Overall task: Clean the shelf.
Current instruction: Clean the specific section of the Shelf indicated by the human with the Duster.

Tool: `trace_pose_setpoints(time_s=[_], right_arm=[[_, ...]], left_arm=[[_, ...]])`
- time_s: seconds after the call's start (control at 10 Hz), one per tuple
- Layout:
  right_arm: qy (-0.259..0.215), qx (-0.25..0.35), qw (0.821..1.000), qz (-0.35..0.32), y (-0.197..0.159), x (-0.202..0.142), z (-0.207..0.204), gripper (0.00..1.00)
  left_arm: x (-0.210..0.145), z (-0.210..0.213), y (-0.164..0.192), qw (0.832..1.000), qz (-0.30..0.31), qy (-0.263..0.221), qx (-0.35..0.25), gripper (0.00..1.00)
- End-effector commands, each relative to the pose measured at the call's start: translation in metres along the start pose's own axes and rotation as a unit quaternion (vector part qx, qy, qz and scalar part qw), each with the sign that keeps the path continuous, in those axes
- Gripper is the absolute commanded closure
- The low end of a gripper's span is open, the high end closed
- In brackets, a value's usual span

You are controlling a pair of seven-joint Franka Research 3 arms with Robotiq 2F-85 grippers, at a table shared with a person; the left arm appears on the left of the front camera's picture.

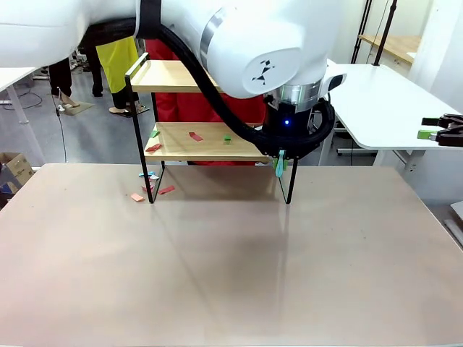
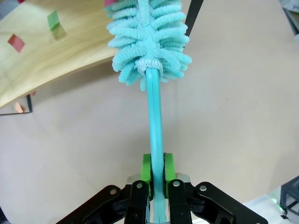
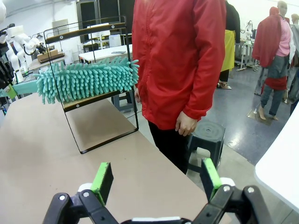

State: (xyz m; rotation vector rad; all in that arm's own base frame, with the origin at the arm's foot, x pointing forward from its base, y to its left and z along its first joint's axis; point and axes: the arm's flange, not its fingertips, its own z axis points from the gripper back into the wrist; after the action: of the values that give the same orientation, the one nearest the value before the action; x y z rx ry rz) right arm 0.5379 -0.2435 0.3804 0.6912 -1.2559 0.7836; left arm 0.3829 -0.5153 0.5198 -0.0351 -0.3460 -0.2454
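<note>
The shelf (image 1: 206, 147) stands at the far side of the table, two wooden boards in a black frame. Red and green paper scraps (image 1: 195, 136) lie on its lower board (image 2: 42, 60). My left gripper (image 2: 157, 164) is shut on the handle of a teal fluffy duster (image 2: 149, 42). The duster head (image 3: 88, 79) lies across the right end of the lower board. From the front, my left wrist hides most of the duster; a bit of teal handle (image 1: 279, 165) shows below it. My right gripper (image 3: 156, 179) is open and holds nothing, off at the right (image 1: 438, 131).
A few scraps (image 1: 137, 196) lie on the beige tabletop (image 1: 231, 267) by the shelf's left legs. A person in a red jacket (image 3: 177, 60) stands right behind the shelf, next to a dark stool (image 3: 208, 135). A white table (image 1: 383, 101) is at the far right.
</note>
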Motion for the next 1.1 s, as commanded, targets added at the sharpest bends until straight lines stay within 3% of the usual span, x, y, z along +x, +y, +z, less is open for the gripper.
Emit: trace_pose_setpoints(time_s=[0.0, 0.5, 1.0], right_arm=[[0.007, -0.008, 1.000, -0.005, 0.001, 0.009, -0.002, 0.00], [0.007, -0.008, 1.000, -0.005, 0.001, 0.009, -0.002, 0.00], [0.007, -0.008, 1.000, -0.005, 0.001, 0.009, -0.002, 0.00]], left_arm=[[-0.026, -0.007, 0.013, 0.999, 0.019, -0.029, 0.002, 0.87], [-0.054, -0.017, 0.038, 0.998, 0.049, -0.029, -0.001, 0.87], [-0.061, -0.024, 0.083, 0.998, 0.064, -0.027, 0.010, 0.87]])
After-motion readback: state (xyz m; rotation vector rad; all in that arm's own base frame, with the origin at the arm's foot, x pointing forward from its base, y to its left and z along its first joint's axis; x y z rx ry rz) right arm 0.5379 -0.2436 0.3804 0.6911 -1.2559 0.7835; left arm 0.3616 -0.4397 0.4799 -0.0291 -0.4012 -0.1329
